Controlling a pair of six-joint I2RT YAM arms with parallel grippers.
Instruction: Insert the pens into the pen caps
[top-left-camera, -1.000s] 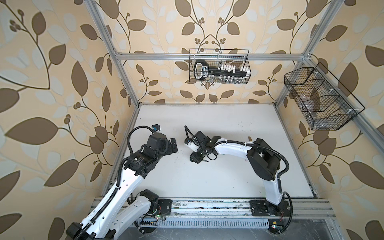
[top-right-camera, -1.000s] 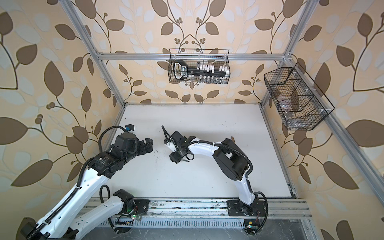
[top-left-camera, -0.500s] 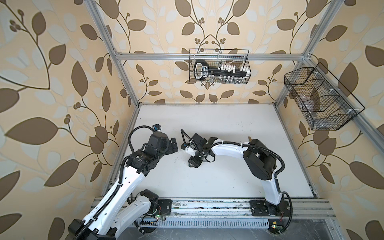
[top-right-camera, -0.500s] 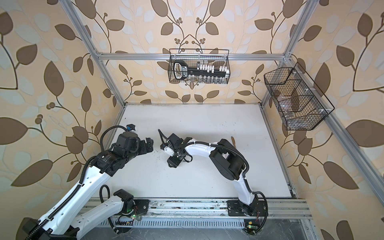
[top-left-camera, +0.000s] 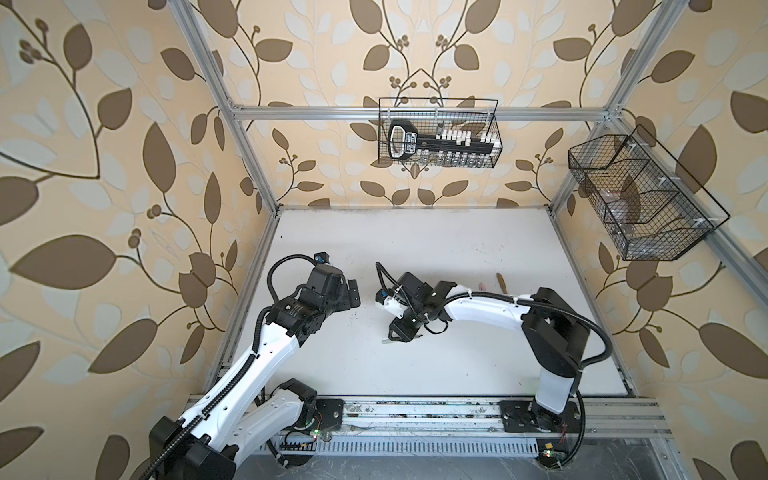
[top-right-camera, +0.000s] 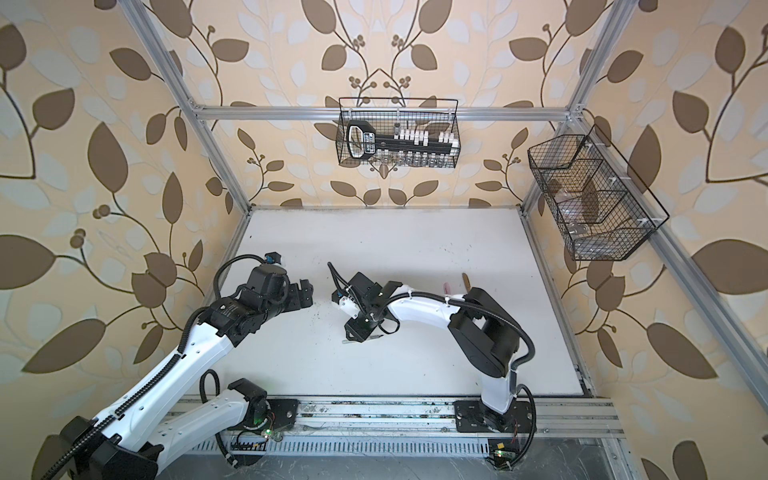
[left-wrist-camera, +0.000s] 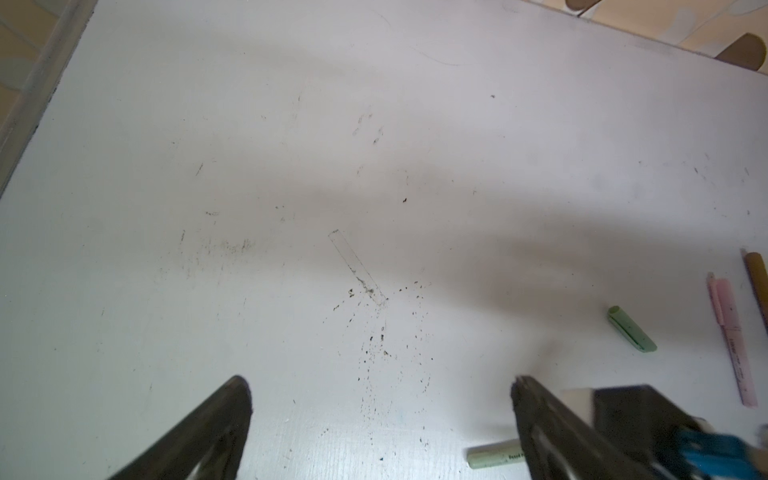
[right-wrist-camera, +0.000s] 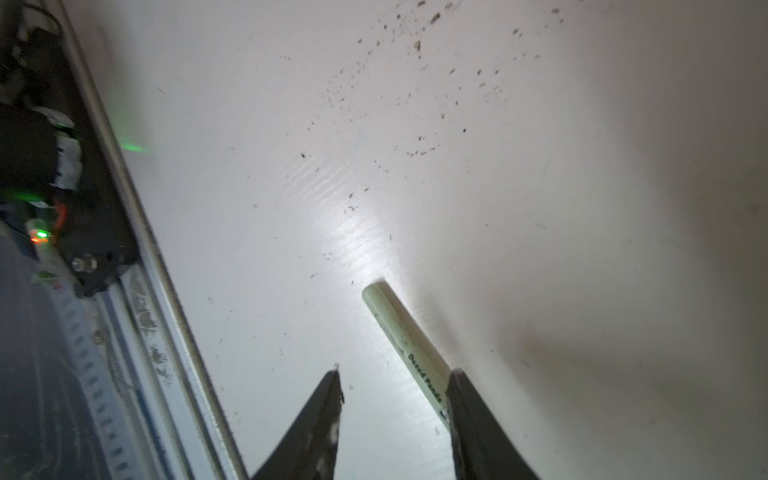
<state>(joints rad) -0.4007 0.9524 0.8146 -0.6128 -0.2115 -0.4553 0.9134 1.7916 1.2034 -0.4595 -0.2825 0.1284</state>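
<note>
Grasp step on the sage green pen (right-wrist-camera: 399, 328): it lies flat on the desk (left-wrist-camera: 291, 124), straddled by the right tool (right-wrist-camera: 395, 371), jaws parted and unclamped, one touching the barrel; left tool (left-wrist-camera: 378, 380) gapes empty; next probably needs clamp, lift, then alignment with the green cap (left-wrist-camera: 631, 334) nearby.

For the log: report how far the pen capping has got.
Done: pink pen looks capped; tan pen is partly out of frame, can't tell. In hand: right gripper open over the green pen, not gripping. Left to do: green cap lies loose nearby; left gripper open, empty.
</note>
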